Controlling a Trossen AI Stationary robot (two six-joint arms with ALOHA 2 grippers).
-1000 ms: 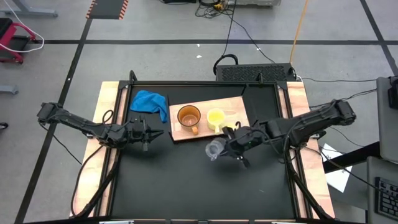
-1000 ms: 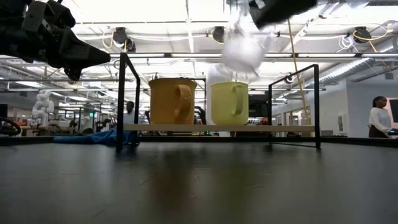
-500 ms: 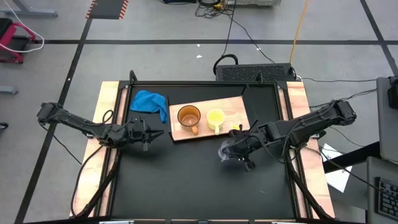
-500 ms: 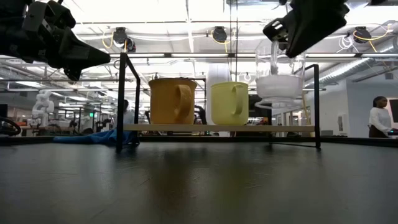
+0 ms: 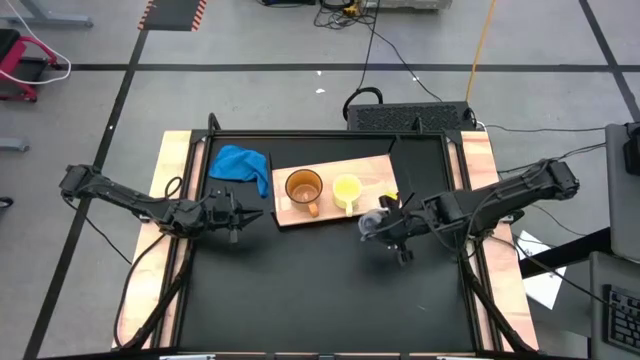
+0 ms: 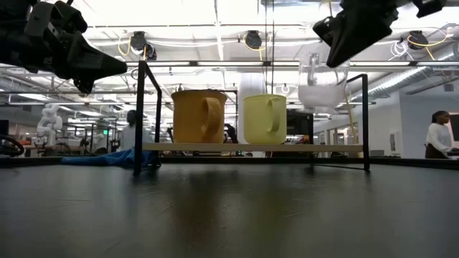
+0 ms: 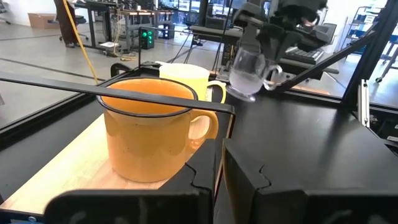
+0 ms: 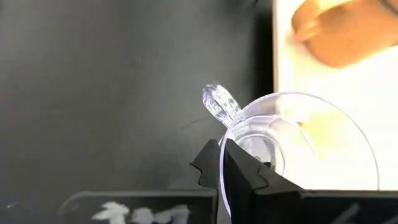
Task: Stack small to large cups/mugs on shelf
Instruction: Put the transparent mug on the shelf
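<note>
The large orange-brown mug [image 5: 303, 187] and the yellow mug [image 5: 346, 188] stand upright side by side on the light-wood shelf board [image 5: 375, 172]. My right gripper [image 5: 388, 226] is shut on the small clear glass cup [image 5: 371, 226] in the air by the board's near right corner. In the low view the cup [image 6: 322, 84] is upright, to the right of the yellow mug [image 6: 264, 119]. My left gripper [image 5: 237, 213] is shut and empty, raised above the table left of the board, with the orange mug [image 7: 149, 134] in front of it. My right gripper pinches the glass cup's rim wall [image 8: 227, 138] right beside its handle [image 8: 219, 102], one finger inside the cup and one outside. The fingers come from above and from the table's right. The cup hangs upright below them, lifted clear of table and board.
A blue cloth [image 5: 241, 165] lies at the far left of the table, beside the board. A black frame rail [image 7: 112, 93] crosses in front of the orange mug in the left wrist view. Bare board shows to the right of the yellow mug [image 6: 326, 147]. A person [image 6: 435, 136] stands far behind.
My right gripper has carried the glass cup toward the table's right edge, then toward the far edge and the board's near right corner. The cup has turned from tilted to upright and has stayed clear of the table.
</note>
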